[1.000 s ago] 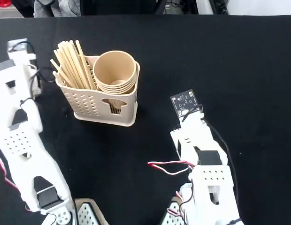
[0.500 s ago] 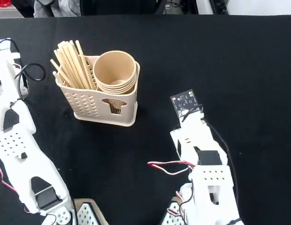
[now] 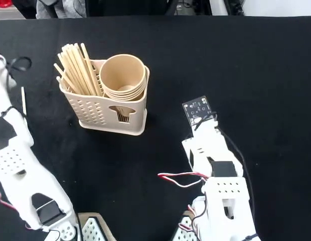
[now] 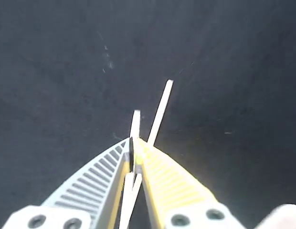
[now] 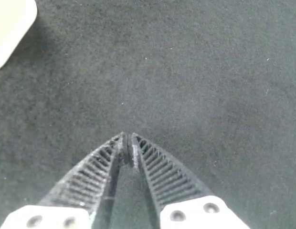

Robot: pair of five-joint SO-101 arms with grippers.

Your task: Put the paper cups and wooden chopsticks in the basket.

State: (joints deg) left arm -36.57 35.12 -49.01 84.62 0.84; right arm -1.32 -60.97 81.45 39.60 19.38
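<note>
The black tabletop (image 3: 236, 65) carries everything. The left arm (image 3: 17, 165) stands along its left edge, well apart from the right arm (image 3: 215, 170), which sits at the near right, probably parked out of the way.

The basket (image 3: 108, 113) stands upright at the far left-centre, between the two arms, so either could reach it. Its right compartment holds the nested paper cups (image 3: 122, 75), mouths up. Its left compartment holds a bundle of chopsticks (image 3: 78, 70), leaning and fanning above the rim.

The right end effector (image 5: 127, 143) is pressed closed on nothing, just over bare cloth. The left end effector (image 4: 134, 143) is pinched shut above two loose chopsticks (image 4: 160, 112), which cross on the cloth and splay at the tips. They lie left of the basket, likely the last pieces to go in, and the splay may make picking them up awkward.
</note>
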